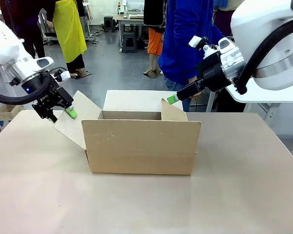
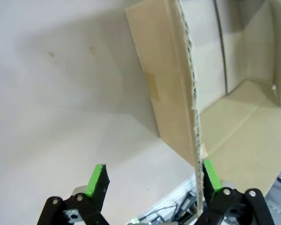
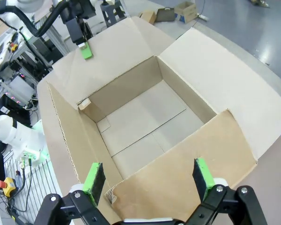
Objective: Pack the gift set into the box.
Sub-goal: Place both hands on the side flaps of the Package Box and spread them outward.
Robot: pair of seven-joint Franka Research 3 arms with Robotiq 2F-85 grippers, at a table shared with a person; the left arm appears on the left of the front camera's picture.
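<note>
The box [image 1: 141, 146] stands open in the middle of the table, and its floor [image 3: 145, 122] is bare. My left gripper [image 1: 63, 111] is open at the spread left flap [image 1: 75, 122]. In the left wrist view that flap's edge [image 2: 192, 93] runs between the fingers of the left gripper [image 2: 153, 180], close to the right-hand pad [image 2: 210, 176]. My right gripper [image 1: 173, 99] hovers at the top corner of the upright right flap [image 1: 175, 111]. It is open [image 3: 148, 176], with that flap [image 3: 178, 173] between and below its pads. The left gripper [image 3: 84, 47] also appears across the box.
A person in a blue top [image 1: 185, 39] stands behind the box at the far side. The back flap [image 1: 132, 100] lies folded outward towards them. A small carton [image 1: 7, 112] sits beyond the table's left edge. The brown table surface [image 1: 136, 204] in front is free.
</note>
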